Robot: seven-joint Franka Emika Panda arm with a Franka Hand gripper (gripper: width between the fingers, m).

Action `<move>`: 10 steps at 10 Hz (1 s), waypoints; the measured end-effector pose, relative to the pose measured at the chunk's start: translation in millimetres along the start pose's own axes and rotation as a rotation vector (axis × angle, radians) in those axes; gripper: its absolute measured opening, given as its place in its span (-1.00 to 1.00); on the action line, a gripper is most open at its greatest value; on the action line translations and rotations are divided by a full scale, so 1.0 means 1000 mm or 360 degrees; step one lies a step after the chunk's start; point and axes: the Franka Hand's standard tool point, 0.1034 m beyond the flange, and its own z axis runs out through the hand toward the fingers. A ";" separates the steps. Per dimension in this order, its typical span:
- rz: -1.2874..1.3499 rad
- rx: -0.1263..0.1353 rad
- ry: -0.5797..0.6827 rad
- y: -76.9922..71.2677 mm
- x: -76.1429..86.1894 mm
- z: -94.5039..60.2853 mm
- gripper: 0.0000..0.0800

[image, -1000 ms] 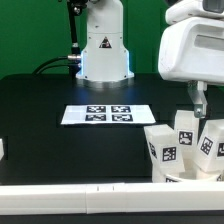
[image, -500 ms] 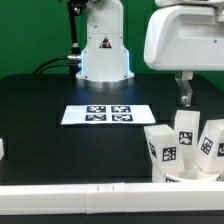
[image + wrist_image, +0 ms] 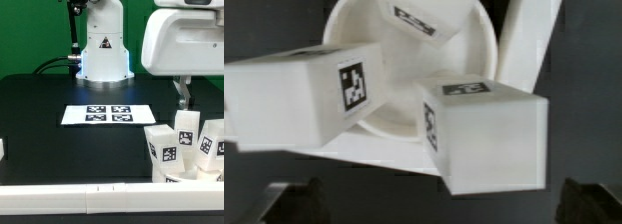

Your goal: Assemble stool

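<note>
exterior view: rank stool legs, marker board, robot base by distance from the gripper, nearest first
1. stool legs: just below the gripper, at the exterior view's right.
2. marker board: flat on the table, mid-view, toward the exterior view's left of the gripper.
3. robot base: at the back of the table, behind the marker board.

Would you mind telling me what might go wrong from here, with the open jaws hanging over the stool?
1. The legs stand close together on the seat; a descent between them could knock one askew.
2. The stool sits right beside the border rail, so a nudge might push it against the rail.
</note>
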 end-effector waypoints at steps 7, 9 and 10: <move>-0.0774 -0.0046 0.0008 -0.004 0.003 0.002 0.62; -0.0922 -0.0073 -0.0001 0.000 0.004 0.002 0.62; -0.1061 -0.0101 -0.0012 0.003 0.004 0.002 0.62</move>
